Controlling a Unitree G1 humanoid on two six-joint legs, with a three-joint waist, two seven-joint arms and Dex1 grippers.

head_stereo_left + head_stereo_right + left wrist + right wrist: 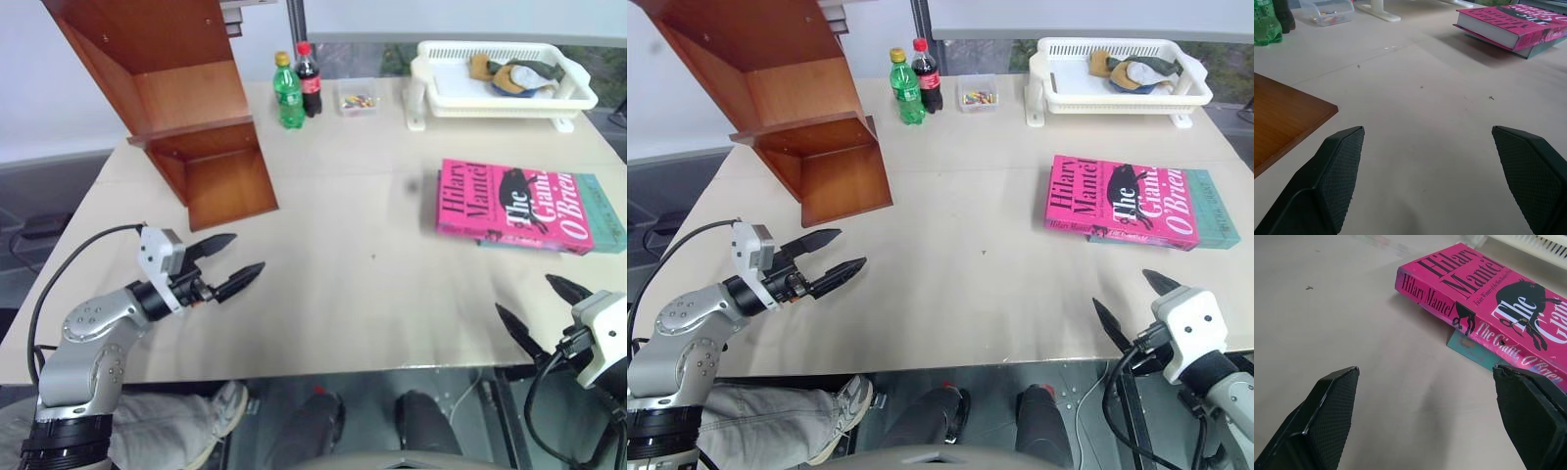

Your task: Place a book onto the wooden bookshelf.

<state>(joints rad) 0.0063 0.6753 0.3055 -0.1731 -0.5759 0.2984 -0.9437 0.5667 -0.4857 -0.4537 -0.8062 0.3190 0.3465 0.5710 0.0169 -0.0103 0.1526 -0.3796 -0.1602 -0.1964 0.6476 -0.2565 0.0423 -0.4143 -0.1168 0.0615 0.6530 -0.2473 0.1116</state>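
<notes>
Both grippers, left gripper (227, 266) and right gripper (1132, 304), spread wide, empty. Pink book (514, 204) lies on teal book (602, 211), far from wooden bookshelf (186, 117) across tabletop (343, 255). Risk: pinching both books together.

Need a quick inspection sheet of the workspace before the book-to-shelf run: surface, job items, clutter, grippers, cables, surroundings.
Surface: pale table, a few small specks, otherwise bare in the middle.
Job's things: pink book lies flat on a teal book, on the robot's right; wooden bookshelf stands at the far left.
Clutter: green bottle, cola bottle, small clear box, white basket holding cloth items.
Grippers: left gripper open, holding nothing, over the table; right gripper open, holding nothing, short of the book.
Cables: black cable on the left arm; another at the right wrist.
Surroundings: a person's shoe under the table edge.
</notes>
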